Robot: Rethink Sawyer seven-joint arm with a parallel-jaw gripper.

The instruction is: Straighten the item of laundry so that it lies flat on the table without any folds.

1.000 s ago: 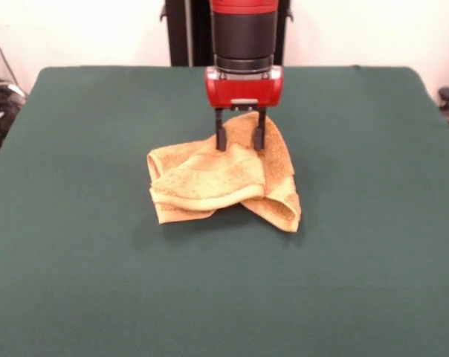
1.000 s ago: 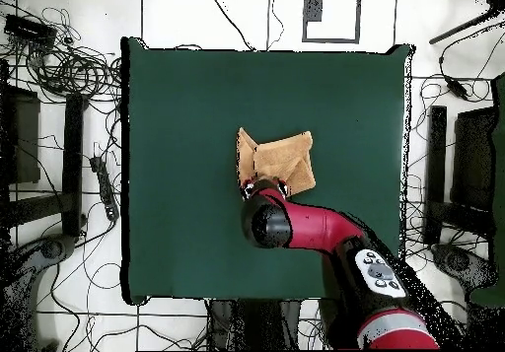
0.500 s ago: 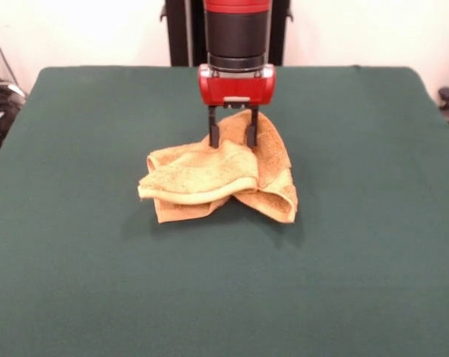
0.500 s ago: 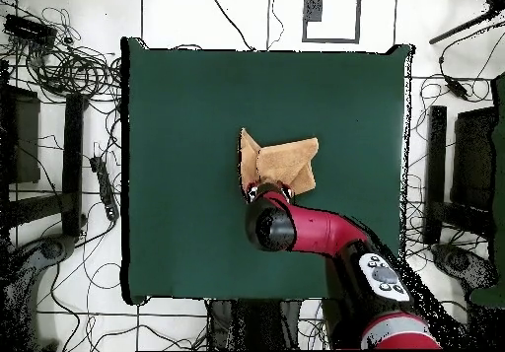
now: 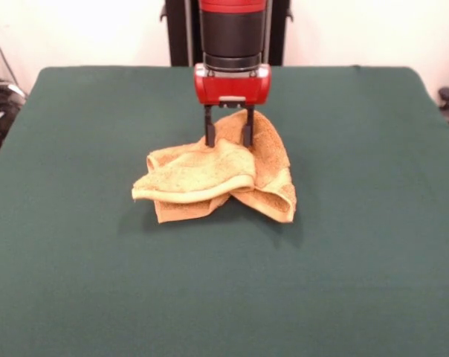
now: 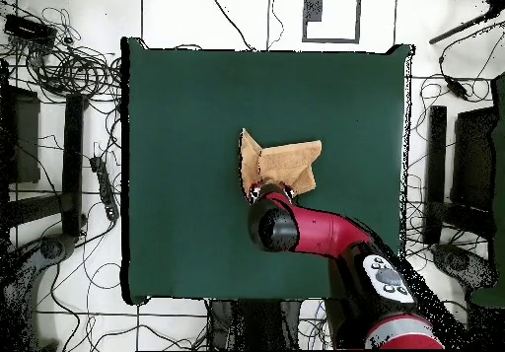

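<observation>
Near the middle of the table [image 5: 373, 282] we see the towel [image 5: 210, 178] lying bunched, one flap doubled over the rest and its far edge humped up; we judge that hump is raised because our gripper [image 5: 227, 140] is resting down in it, the two fingers standing wide open with a ridge of terry between them, not gripped. The towel spreads from the gripper toward the camera in the front view; overhead, the towel [image 6: 281, 163] lies just beyond the gripper [image 6: 268, 187]; the folds are not yet out.
</observation>
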